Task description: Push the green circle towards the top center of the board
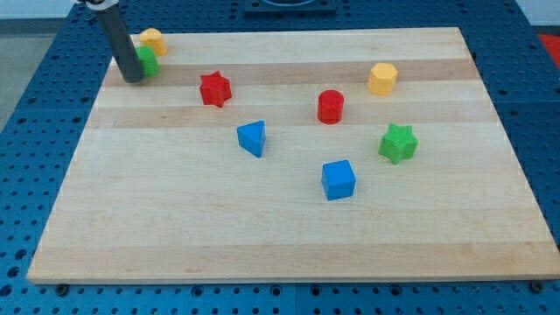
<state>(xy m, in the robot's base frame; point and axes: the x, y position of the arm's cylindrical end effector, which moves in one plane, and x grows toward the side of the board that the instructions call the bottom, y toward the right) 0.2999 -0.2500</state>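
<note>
Camera view, single frame. Pale wooden board (289,219) lies on a blue perforated desk (26,105). The dark straight rod (118,39) comes down from the view's top left, and its tip (133,79) rests on the board near the top left corner. The tool is a plain rod: no jaws, nothing to open, nothing held.

The green circle block (147,61) sits just to the view's right of the rod, partly hidden behind it, looks touching or nearly so; exact contact cannot be told. It is far over in the top left corner area, well away from top center. The yellow rounded block (153,39) is just above the green one, close to the board's top edge, about touching it.

Red star-shaped block (214,88) lies right of the tip, apart from it. Red cylinder block (331,106) sits near the middle, upper half. Yellow hexagonal block (382,78) is up and right of the red cylinder. Blue triangular block (252,137) is below and right of the red star. Blue cube block (339,179) lies lower, center right. Green star-shaped block (398,143) is right of the blue cube, slightly higher.
</note>
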